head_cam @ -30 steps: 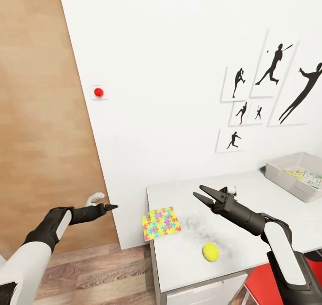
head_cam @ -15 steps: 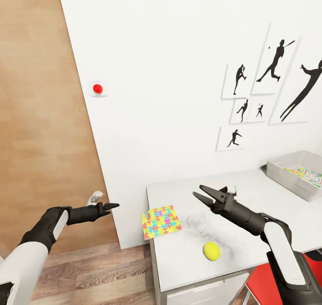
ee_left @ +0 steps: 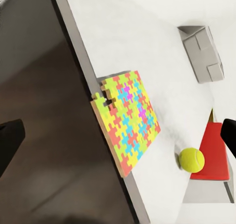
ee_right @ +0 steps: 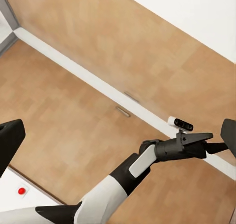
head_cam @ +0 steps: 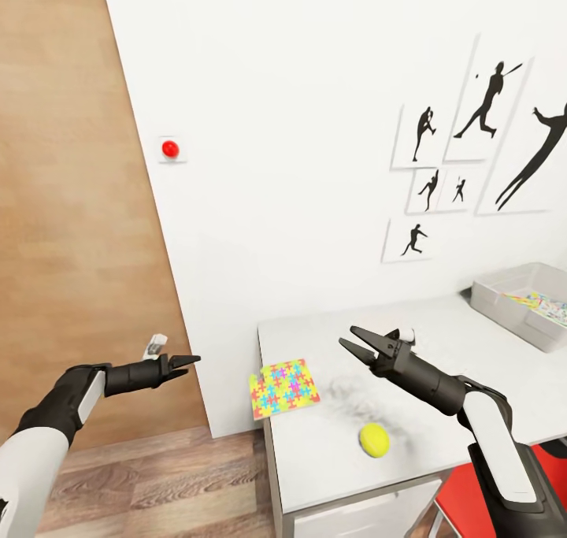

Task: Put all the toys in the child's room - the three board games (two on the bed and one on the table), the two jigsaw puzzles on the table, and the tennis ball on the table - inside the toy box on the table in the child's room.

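Currently, near to far:
Tennis ball [head_cam: 372,440]: on table [head_cam: 472,341], 6 o'clock of right gripper [head_cam: 364,346], apart from it.
Right gripper: jaws wide, empty, hovering above the table.
Jigsaw puzzle [head_cam: 283,386]: flat, overhanging the table's edge, 9 o'clock of the ball.
Left gripper [head_cam: 186,360]: off the table at 9 o'clock; spread, judging by wrist view; empty.
Toy box [head_cam: 516,306]: far corner, 2 o'clock.
Advice: drop straight over ball, straddle its widest part, close gently so it can't roll.

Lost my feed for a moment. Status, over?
Right pincer open above table, empty. Left pincer off the table's edge. Jigsaw puzzle overhangs corner; tennis ball free. Nothing blocking.
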Tool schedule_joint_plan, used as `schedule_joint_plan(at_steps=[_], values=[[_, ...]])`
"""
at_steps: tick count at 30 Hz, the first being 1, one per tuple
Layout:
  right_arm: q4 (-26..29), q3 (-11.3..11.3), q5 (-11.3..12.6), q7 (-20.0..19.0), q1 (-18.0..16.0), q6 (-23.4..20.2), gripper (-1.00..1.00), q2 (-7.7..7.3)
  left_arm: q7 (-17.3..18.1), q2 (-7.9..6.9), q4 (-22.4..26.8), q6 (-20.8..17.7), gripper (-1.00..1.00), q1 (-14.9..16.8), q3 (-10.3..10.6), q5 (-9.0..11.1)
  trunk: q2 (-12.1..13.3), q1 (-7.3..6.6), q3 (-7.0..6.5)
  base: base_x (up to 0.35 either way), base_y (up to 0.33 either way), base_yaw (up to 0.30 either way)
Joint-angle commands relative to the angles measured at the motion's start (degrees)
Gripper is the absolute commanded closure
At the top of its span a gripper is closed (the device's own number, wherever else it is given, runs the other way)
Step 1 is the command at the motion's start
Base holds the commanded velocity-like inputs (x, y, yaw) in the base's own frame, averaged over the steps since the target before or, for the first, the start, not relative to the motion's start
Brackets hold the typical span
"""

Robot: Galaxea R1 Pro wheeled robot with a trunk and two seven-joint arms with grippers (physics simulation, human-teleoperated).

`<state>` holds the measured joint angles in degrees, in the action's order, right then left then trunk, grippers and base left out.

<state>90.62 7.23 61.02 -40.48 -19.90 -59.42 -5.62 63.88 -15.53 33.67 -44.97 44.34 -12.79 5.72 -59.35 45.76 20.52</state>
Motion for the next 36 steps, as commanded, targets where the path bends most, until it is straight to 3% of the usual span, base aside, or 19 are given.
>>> schedule_joint_plan(at_steps=[1, 11, 29, 36], values=[[0.0, 0.1, -0.2, -0.3, -0.1, -0.2, -1.00, 0.04, 0.1, -0.01, 0.0, -0.4, -1.00, 0.0, 0.0, 0.2, -0.5, 0.23, 0.25, 0.000, 0.000, 0.000], [0.0, -0.3, -0.2, 2.0, -0.1, 1.1, -1.00, 0.16, 0.2, -0.11, 0.0, -0.3, -1.00, 0.0, -0.1, 0.2, -4.5, 2.43, 2.05, 0.000, 0.000, 0.000], [0.0, 0.2, -0.1, 1.8, -0.1, 0.9, -1.00, -0.02, 0.1, 0.14, 0.0, 0.0, -1.00, 0.0, 0.1, 0.2, -11.7, 6.38, 5.28, 0.000, 0.000, 0.000], [0.0, -0.8, 0.0, 3.4, -0.1, 0.0, -1.00, 0.21, 0.1, 0.24, 0.0, 0.0, -1.00, 0.0, 0.1, 0.3, -14.5, 7.92, 6.54, 0.000, 0.000, 0.000]])
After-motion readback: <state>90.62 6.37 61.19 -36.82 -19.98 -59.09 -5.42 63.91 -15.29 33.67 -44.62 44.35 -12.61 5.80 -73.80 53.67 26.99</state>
